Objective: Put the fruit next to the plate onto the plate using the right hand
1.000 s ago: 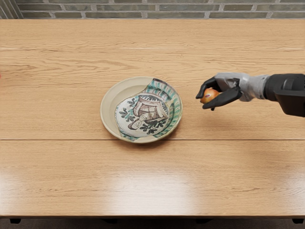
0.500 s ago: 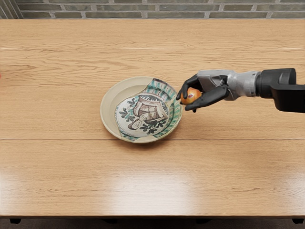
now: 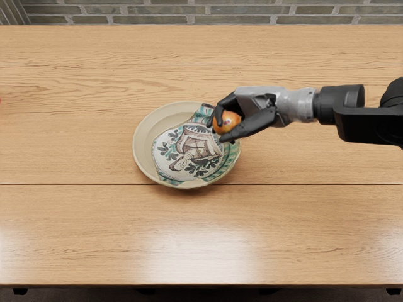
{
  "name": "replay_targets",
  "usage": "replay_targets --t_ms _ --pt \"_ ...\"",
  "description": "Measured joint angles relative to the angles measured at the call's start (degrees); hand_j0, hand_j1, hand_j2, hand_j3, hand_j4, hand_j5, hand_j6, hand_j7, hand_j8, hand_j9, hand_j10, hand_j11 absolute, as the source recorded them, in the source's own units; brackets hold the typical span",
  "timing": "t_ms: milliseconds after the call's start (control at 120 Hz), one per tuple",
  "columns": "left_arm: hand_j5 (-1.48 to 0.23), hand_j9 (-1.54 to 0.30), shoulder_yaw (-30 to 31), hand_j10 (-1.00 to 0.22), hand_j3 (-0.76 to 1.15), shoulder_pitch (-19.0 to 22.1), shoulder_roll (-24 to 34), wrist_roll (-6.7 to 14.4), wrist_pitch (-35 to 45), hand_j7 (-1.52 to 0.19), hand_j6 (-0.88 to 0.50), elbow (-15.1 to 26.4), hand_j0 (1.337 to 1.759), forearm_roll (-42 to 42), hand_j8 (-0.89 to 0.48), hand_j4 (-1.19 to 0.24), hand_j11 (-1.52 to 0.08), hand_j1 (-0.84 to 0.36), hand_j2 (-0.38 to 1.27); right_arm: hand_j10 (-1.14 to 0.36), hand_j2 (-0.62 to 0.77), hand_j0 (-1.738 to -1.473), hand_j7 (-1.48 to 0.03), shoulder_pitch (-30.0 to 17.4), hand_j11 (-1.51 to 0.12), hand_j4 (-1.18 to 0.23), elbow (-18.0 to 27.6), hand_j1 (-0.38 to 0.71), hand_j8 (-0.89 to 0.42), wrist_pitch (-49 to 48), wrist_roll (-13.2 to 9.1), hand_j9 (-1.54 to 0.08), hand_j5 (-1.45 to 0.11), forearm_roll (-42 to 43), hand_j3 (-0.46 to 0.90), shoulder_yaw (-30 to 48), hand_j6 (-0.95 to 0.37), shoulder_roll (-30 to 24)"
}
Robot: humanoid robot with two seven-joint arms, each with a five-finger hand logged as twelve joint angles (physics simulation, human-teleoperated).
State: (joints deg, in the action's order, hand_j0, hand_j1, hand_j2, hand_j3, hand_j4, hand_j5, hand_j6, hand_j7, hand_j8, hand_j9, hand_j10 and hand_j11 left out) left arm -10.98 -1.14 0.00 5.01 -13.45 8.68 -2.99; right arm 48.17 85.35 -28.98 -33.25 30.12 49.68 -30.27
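A round cream plate with a green and brown painted figure lies at the table's middle. An orange-red fruit is held in my right hand, whose dark fingers are curled around it. Hand and fruit hover over the plate's right rim, above the painted part. The right arm comes in from the picture's right edge. My left arm does not show.
The wooden table stretches wide on all sides of the plate. A brick wall runs behind the table's far edge. A tiny red speck shows at the left edge.
My right hand has carried the fruit leftward, from beside the plate to above its right rim. The plate has not moved.
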Motion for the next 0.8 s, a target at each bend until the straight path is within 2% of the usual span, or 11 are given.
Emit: replay_targets --t_ms 42,292,325,350,583,800 --pt "0.0 0.0 0.0 0.0 0.0 0.0 0.0 0.0 0.0 0.0 0.0 0.01 1.658 0.0 0.0 0.0 0.0 0.35 0.0 -0.81 0.12 -1.627 -1.08 0.27 -1.09 -0.88 -0.02 0.47 -0.25 1.03 0.0 -1.08 -1.05 2.33 0.0 -0.02 -0.28 1.26" --pt "0.0 0.0 0.01 0.0 0.0 0.0 0.0 0.0 0.0 0.0 0.0 -0.01 1.658 0.0 0.0 0.0 0.0 0.35 0.0 -0.83 -0.01 -1.627 -1.08 1.36 -1.1 -0.91 0.15 0.44 -0.27 6.06 0.01 -1.09 -1.06 17.45 0.0 -0.86 -0.29 7.87" --pt "0.0 0.0 0.0 0.0 0.0 0.0 0.0 0.0 0.0 0.0 0.0 0.0 1.658 0.0 0.0 0.0 0.0 0.35 0.0 -0.82 0.03 -1.625 -1.08 1.4 -1.11 -0.91 0.17 0.47 -0.26 6.35 -0.02 -1.1 -1.07 18.91 0.0 -1.08 -0.29 8.59" --pt "0.0 0.0 0.0 0.0 0.0 0.0 0.0 0.0 0.0 0.0 0.0 0.01 1.658 0.0 0.0 0.0 0.0 0.35 0.0 -0.82 0.14 -1.625 -1.08 1.44 -1.12 -0.9 0.2 0.51 -0.25 6.51 -0.03 -1.1 -1.08 19.84 0.0 -1.32 -0.28 9.13" --pt "0.0 0.0 -0.01 0.0 0.0 0.0 0.0 0.0 0.0 0.0 0.0 0.0 1.658 0.0 0.0 0.0 0.0 0.35 0.0 -0.8 -0.08 -1.623 -1.08 1.64 -1.14 -0.95 0.37 0.42 -0.28 7.02 -0.05 -1.13 -1.11 27.3 0.0 -4.28 -0.32 12.89" --pt "0.0 0.0 0.0 0.0 0.0 0.0 0.0 0.0 0.0 0.0 0.0 0.01 1.658 0.0 0.0 0.0 0.0 0.35 0.0 -0.79 -0.06 -1.626 -1.07 1.84 -1.14 -0.98 0.38 0.42 -0.31 7.9 -0.13 -1.13 -1.11 32.55 0.0 -6.69 -0.35 15.35"
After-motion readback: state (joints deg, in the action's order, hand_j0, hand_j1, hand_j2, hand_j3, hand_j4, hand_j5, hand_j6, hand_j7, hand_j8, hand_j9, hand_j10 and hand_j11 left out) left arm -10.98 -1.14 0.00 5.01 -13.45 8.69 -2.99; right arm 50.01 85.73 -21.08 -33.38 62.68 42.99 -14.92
